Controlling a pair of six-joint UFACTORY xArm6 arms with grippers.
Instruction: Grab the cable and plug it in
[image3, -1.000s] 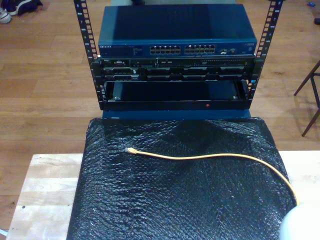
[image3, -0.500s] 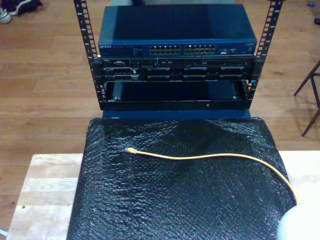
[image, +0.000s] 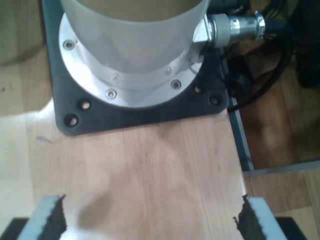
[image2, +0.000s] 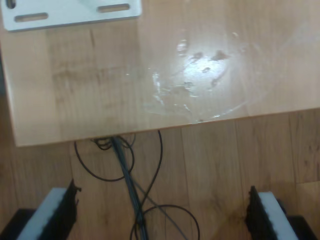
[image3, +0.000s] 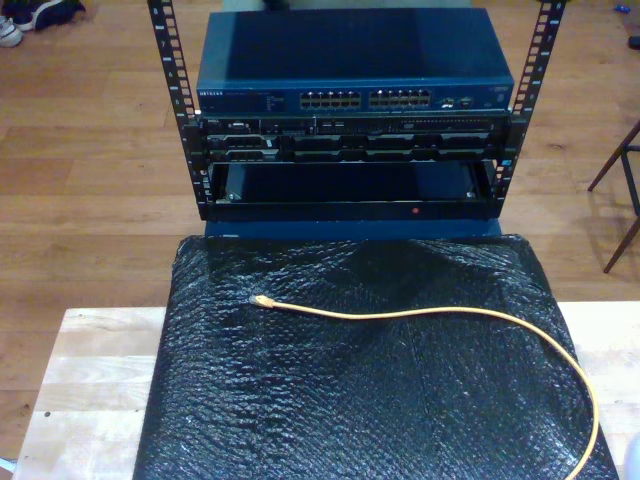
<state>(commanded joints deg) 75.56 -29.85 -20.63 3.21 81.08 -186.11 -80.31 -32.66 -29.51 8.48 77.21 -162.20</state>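
The yellow-orange cable (image3: 430, 314) lies loose on a black bubble-wrap mat (image3: 350, 400). Its clear plug (image3: 261, 300) points toward the exterior view's left, and the cable curves down toward that view's bottom right corner. Beyond the mat stands a rack holding a blue network switch (image3: 355, 60) with a row of ports (image3: 366, 99). My first gripper (image: 152, 220) is open over bare wooden tabletop, with nothing between its fingers (image: 50, 217). My second gripper (image2: 161, 214) is open too, hanging past a table edge above the floor, its fingers (image2: 267, 215) empty.
A white arm base on a black plate (image: 145, 117) stands close ahead of my first gripper. Thin black wires (image2: 135, 200) lie on the floor under my second gripper, and a white bracket (image2: 70, 12) is fixed to the table. Chair legs (image3: 622, 190) stand at the exterior view's right.
The white rounded arm part at the exterior view's bottom right corner has slid almost out of frame, uncovering more of the cable's curve. The cable and plug have not moved.
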